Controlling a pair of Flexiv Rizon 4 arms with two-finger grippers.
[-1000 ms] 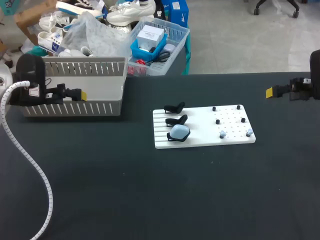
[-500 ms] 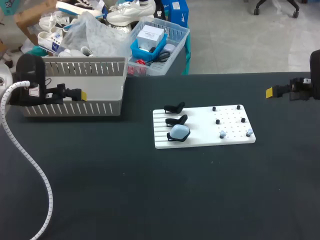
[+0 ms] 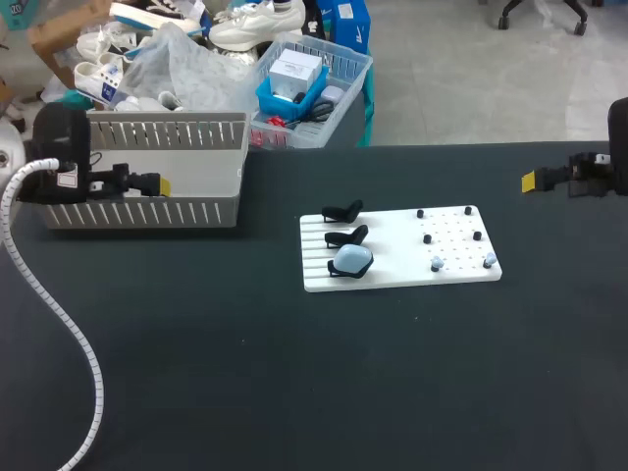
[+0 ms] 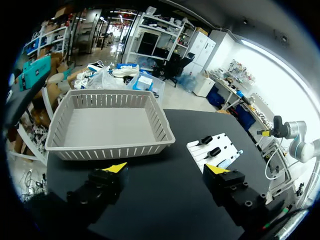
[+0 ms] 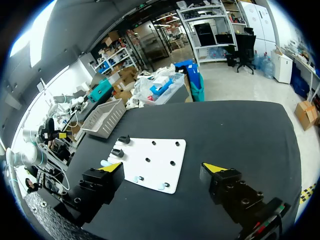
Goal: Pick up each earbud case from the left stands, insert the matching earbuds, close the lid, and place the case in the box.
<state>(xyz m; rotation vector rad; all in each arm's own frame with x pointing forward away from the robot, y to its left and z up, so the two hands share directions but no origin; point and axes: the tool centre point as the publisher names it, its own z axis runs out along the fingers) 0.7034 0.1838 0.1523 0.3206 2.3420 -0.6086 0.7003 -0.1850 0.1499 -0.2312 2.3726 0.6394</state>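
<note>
A white board (image 3: 451, 250) lies mid-table with three black stands on its left side. The nearest stand holds a pale blue earbud case (image 3: 353, 259); the other two stands (image 3: 343, 210) are bare. Small earbuds (image 3: 437, 264) sit on pegs at the board's right. The grey slatted box (image 3: 147, 167) stands at the back left. My left gripper (image 3: 162, 184) hovers open in front of the box. My right gripper (image 3: 528, 181) hangs open at the far right, well off the board. In the wrist views the left gripper (image 4: 167, 169) faces the box (image 4: 107, 127), and the right gripper (image 5: 162, 167) faces the board (image 5: 152, 162).
A white coiled cable (image 3: 59, 324) trails from my left arm across the table's left side. The black tabletop (image 3: 294, 392) stretches wide in front of the board.
</note>
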